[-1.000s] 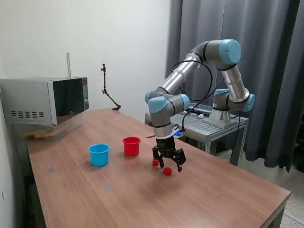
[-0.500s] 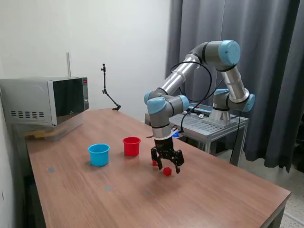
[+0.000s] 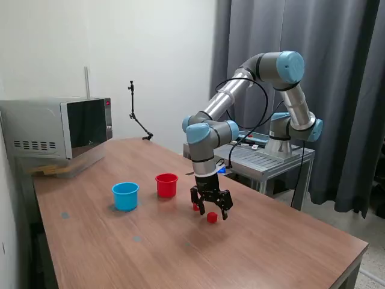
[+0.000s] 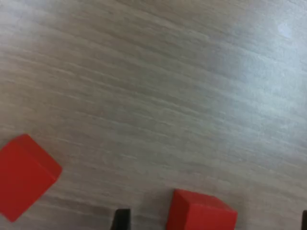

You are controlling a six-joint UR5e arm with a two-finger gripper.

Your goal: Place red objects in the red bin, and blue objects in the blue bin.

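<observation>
My gripper (image 3: 210, 212) is open and hangs low over the table, its jaws spread around a small red cube (image 3: 212, 218). In the wrist view that cube (image 4: 201, 213) lies between the two fingertips (image 4: 121, 220), apart from them. A second red cube (image 3: 195, 207) lies just beside it toward the red cup; it also shows in the wrist view (image 4: 24, 176). The red cup (image 3: 166, 185) and the light blue cup (image 3: 125, 196) stand upright to the exterior view's left of the gripper. No dark blue cubes are in view.
A microwave (image 3: 60, 127) stands at the table's far left corner in the exterior view. A thin black stand (image 3: 137, 117) rises at the back edge. A metal cart (image 3: 271, 159) holding the arm's base is behind the table.
The gripper has shifted very slightly to the exterior view's left over the red cube and stays open. Cubes and cups have not moved.
</observation>
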